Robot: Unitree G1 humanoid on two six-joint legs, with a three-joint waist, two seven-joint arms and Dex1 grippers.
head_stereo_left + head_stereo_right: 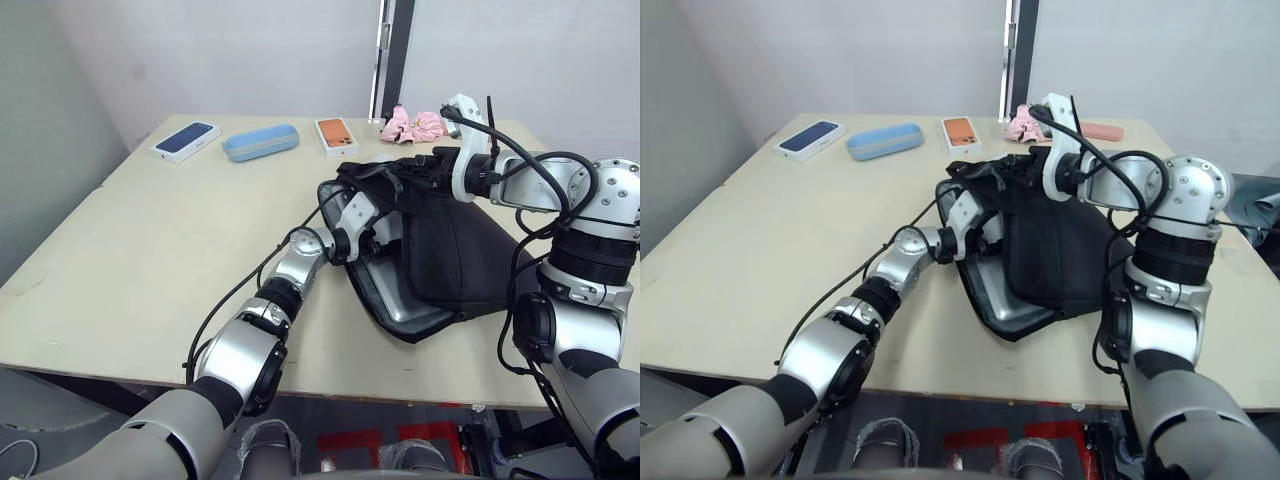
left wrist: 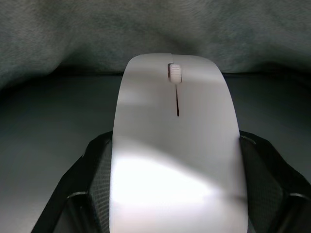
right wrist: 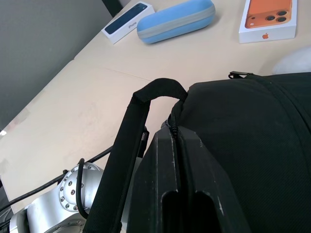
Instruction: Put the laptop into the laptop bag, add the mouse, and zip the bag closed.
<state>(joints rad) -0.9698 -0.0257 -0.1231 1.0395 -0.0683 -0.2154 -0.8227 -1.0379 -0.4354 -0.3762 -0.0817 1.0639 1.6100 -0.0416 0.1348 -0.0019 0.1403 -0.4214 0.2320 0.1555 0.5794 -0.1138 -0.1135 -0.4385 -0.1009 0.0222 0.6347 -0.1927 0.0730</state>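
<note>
Right now the mouse (image 2: 176, 145) sits clamped between the left gripper's (image 2: 176, 204) two black fingers (image 2: 97, 189), its scroll wheel pointing away from the wrist, with the bag's grey lining just behind it. From the head views, that gripper (image 1: 372, 222) is pushed into the open mouth of the bag (image 1: 470, 255), which lies on the table (image 1: 150, 260) toward the robot's right. The laptop (image 1: 395, 290) is already inside: a silver edge with a rounded corner shows at the near, open side of the bag, under the black fabric. The right gripper (image 3: 179, 160) is pinched shut on the bag's upper edge at the zipper line, holding the top flap raised; one handle (image 3: 131, 141) loops up just beside its fingers, and in the head view this gripper (image 1: 430, 165) is at the bag's far side.

Along the table's far edge lie a dark blue phone box (image 1: 186, 140), a light blue case (image 1: 260, 142) and a white box with an orange phone (image 1: 336, 136), well apart from the bag. A pink cloth item (image 1: 410, 124) lies just beyond the bag's far end.
</note>
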